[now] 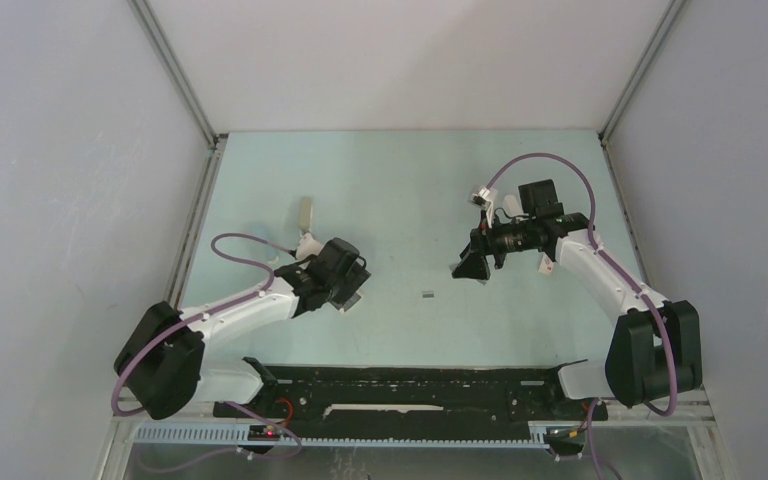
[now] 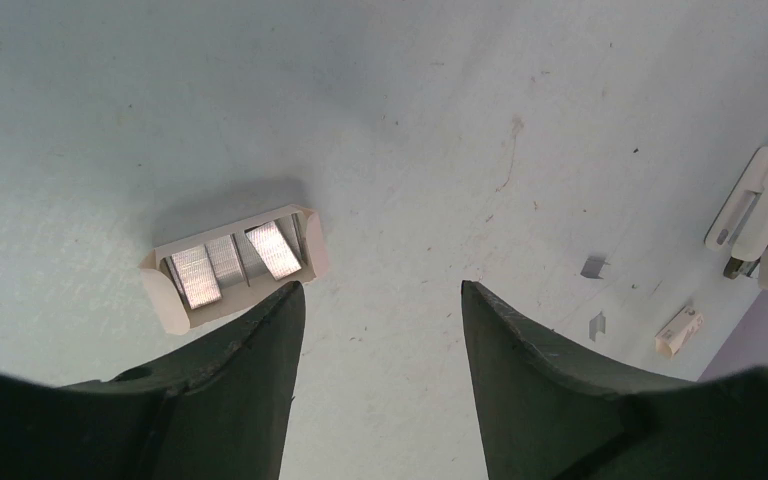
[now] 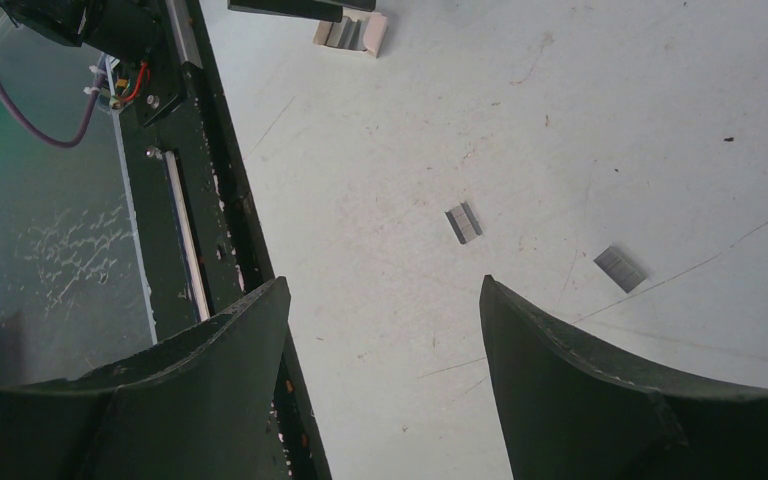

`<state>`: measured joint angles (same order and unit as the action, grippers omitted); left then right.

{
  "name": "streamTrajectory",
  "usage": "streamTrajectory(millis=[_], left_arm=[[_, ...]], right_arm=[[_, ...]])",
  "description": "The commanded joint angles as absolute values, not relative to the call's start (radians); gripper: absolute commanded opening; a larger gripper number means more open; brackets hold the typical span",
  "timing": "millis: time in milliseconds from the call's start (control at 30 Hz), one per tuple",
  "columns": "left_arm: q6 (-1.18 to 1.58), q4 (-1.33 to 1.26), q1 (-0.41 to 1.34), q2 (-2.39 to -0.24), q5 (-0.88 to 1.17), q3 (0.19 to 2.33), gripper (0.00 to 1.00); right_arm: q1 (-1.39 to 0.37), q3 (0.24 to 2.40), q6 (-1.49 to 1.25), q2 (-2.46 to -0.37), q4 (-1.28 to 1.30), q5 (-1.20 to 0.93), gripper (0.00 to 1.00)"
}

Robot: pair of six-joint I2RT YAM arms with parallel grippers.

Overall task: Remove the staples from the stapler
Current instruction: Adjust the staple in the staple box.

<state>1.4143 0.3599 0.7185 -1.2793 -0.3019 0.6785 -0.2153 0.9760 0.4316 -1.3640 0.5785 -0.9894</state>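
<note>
The white stapler (image 1: 310,243) lies right of centre, just beyond my right wrist, and it shows at the far right of the left wrist view (image 2: 757,195). A short dark strip of staples (image 1: 428,294) lies mid-table between the arms. Two strips (image 3: 464,222) (image 3: 620,268) lie ahead of my right gripper (image 3: 383,282), which is open and holds nothing. The same two strips (image 2: 592,266) show right of my left gripper (image 2: 380,288), also open and empty. In the top view the left gripper (image 1: 348,285) and the right gripper (image 1: 468,265) both hang apart from the stapler.
An open white box (image 2: 160,300) with staple blocks inside sits by my left fingertip (image 2: 285,300); the box (image 3: 372,35) also shows at the top of the right wrist view. A beige slim bar (image 1: 306,212) lies beyond my left wrist. A small white piece (image 2: 678,332) lies near the strips. The black base rail (image 3: 215,180) runs along the near edge.
</note>
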Motion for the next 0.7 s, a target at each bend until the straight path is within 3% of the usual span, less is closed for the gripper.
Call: streamTrajectory(millis=[0,667], left_arm=[[1.414,0.345,0.715,-1.281,-0.311,0.701,0.64],[1.410,0.333,0.713,-1.285,-0.308,0.701,0.64]], right_arm=[[-0.206,0.977,0.423,-1.339,0.561,-1.007,0.79],[-0.206,0.977,0.422,-1.342,0.560,-1.009,0.79]])
